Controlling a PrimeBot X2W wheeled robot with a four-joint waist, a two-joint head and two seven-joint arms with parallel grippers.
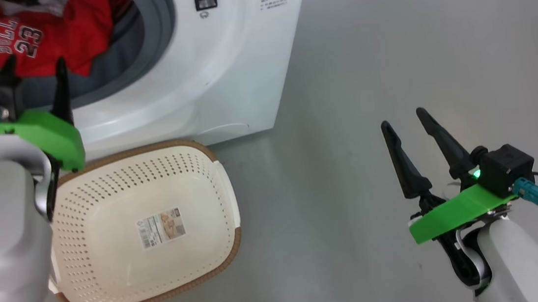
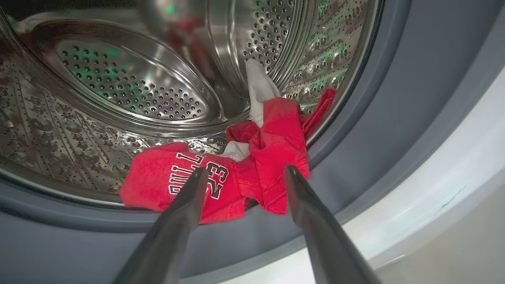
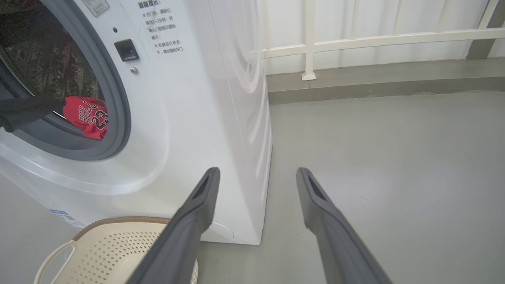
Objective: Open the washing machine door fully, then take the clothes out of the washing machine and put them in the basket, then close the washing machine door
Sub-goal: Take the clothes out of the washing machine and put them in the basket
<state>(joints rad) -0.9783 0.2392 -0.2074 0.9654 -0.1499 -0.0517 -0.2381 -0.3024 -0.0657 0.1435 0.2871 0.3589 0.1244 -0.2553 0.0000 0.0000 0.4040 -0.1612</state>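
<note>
One basket, one washing machine

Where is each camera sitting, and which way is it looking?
Head view: on the robot's head, looking down at the basket before the washing machine; left pincer, right pincer and pale forearms show.
Left wrist view: on the left wrist, looking into the steel drum at the red jersey; its own fingers show.
Right wrist view: on the right wrist, looking along the floor past the machine's side to a white railing; its fingers show.
Shared: head and right wrist views both show the basket; all three show the jersey.
</note>
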